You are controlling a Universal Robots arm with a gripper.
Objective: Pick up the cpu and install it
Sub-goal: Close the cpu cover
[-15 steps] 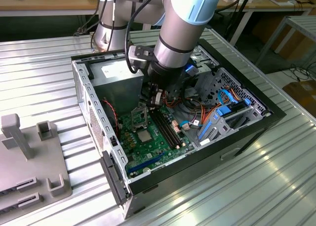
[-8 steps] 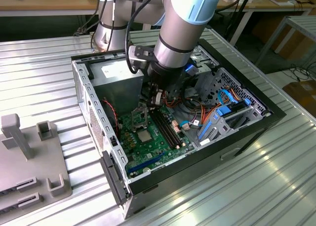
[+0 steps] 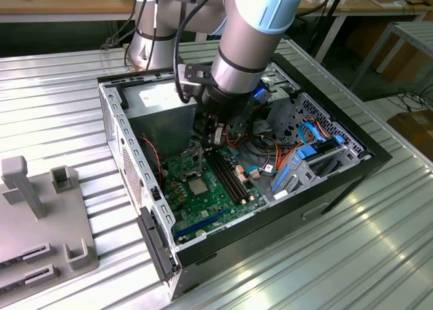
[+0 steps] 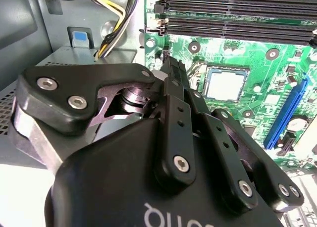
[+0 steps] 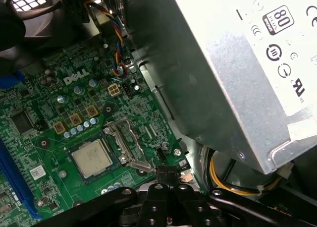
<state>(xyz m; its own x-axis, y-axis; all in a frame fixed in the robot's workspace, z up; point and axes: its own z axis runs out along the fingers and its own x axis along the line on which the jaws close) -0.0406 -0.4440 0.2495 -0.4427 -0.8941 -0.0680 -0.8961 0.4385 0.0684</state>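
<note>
The cpu (image 5: 91,157) is a small silver-grey square lying flat in its socket on the green motherboard (image 5: 54,88); it also appears in the second wrist view (image 4: 225,84) and in the exterior view (image 3: 197,185). The hollow metal socket frame (image 5: 124,140) stands flipped open beside it. My gripper (image 5: 168,173) has its black fingers pressed together with nothing seen between them. Its tip hovers just off the end of the open frame, a short way from the cpu. From outside, the gripper (image 3: 215,135) reaches down inside the computer case, above the board.
A grey power supply box (image 5: 237,63) with yellow and black wires (image 5: 223,175) stands close beside the gripper. Long black memory slots (image 4: 237,11) and a blue slot (image 4: 287,113) flank the socket. The case walls (image 3: 125,147) enclose the board. A grey fixture (image 3: 40,215) sits on the table.
</note>
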